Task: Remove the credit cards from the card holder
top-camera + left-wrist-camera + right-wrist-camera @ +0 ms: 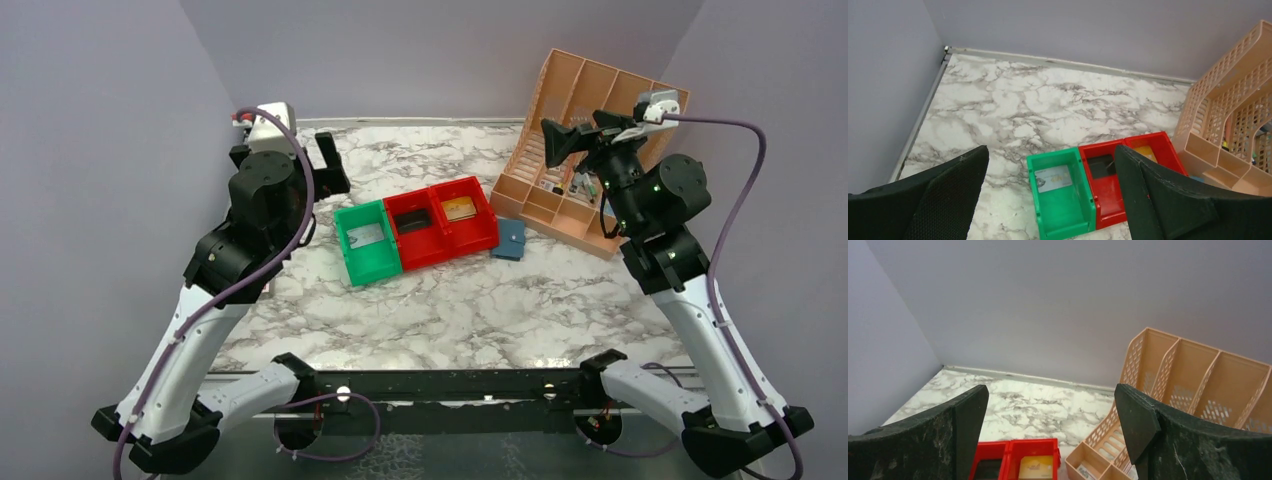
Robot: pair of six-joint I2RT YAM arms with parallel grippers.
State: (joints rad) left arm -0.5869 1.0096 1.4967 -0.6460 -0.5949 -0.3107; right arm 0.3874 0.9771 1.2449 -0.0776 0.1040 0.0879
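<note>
Hovering high, left claw (pixel 1050 152) & right claw (pixel 1050 390) gape fully, empty; credit cards (pixel 459 210) lie in bins (pixel 372 265), prob. sorted; card holder (pixel 509 239) rests beside on bench (pixel 450 310).

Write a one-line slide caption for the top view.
Grey card in the green bin, gold card in a red bin, blue card holder alongside.

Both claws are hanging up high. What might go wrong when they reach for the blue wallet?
The card holder lies flat between a red bin and the peach rack; the right claw coming down may knock either. Thin on smooth marble, it may slide instead of lifting.
</note>
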